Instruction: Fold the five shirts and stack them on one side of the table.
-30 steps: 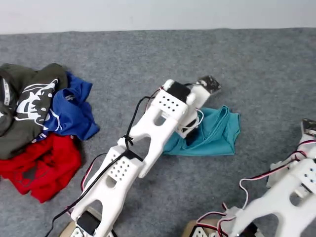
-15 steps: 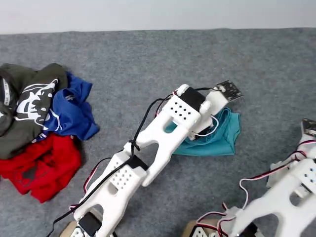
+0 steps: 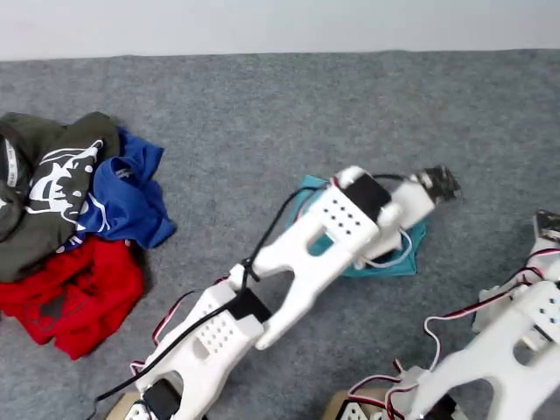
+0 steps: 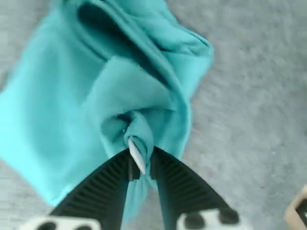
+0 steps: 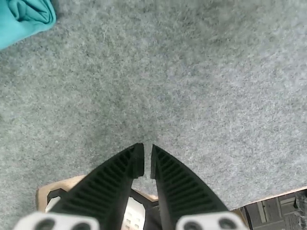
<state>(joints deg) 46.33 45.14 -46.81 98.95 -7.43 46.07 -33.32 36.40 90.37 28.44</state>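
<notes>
We look from a fixed high camera set above the arms' bases, facing down and forward over the grey mat (image 3: 262, 105) to the pale wall (image 3: 262, 26) on the far side, far enough off to take in the whole work area. Our left wrist camera looks down along the left gripper (image 4: 140, 155) and sits very near the teal shirt (image 4: 72, 105), near enough, it seems, that the cloth blurs. Our right wrist camera looks down along the right gripper (image 5: 144, 152) at the mat from higher up, beside the mat's edge (image 5: 268, 195). All three views share the teal shirt, though the right wrist view catches just a corner of it.
</notes>
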